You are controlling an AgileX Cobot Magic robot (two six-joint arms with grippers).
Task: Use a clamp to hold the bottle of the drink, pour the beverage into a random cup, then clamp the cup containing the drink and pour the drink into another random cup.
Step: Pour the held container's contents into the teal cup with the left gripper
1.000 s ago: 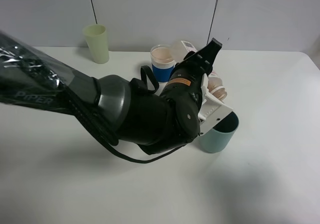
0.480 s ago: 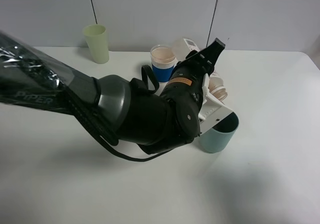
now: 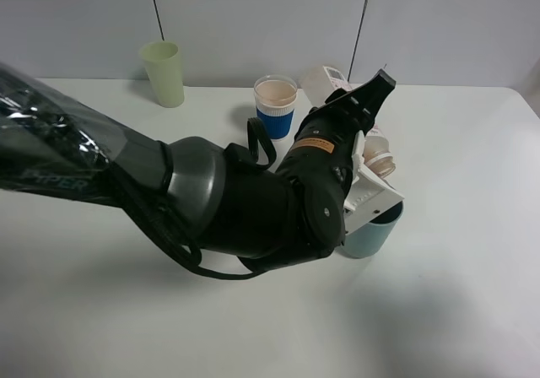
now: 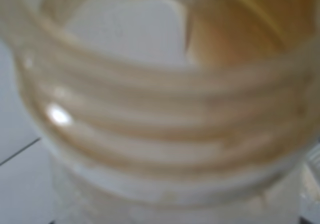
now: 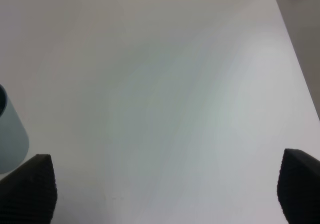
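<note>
Shifted rightward over the teal cup (image 3: pixel 369 240), the bottle (image 3: pixel 325 81) clenched by the left gripper (image 3: pixel 363 163) is judged pouring; right gripper (image 5: pixel 165 194) spread, empty.

The light is soft and even, from above; the white table (image 3: pixel 472 310) is bright without hard glare. The dark arm (image 3: pixel 253 218) throws only a weak, wide shadow on the near side; its plastic cover (image 3: pixel 42 142) at the left shows small reflections. In the left wrist view the bottle (image 4: pixel 160 109) is fully out of focus, with one small bright spot. The right wrist view is pale; its dark fingertips (image 5: pixel 27 189) look slightly blurred.
</note>
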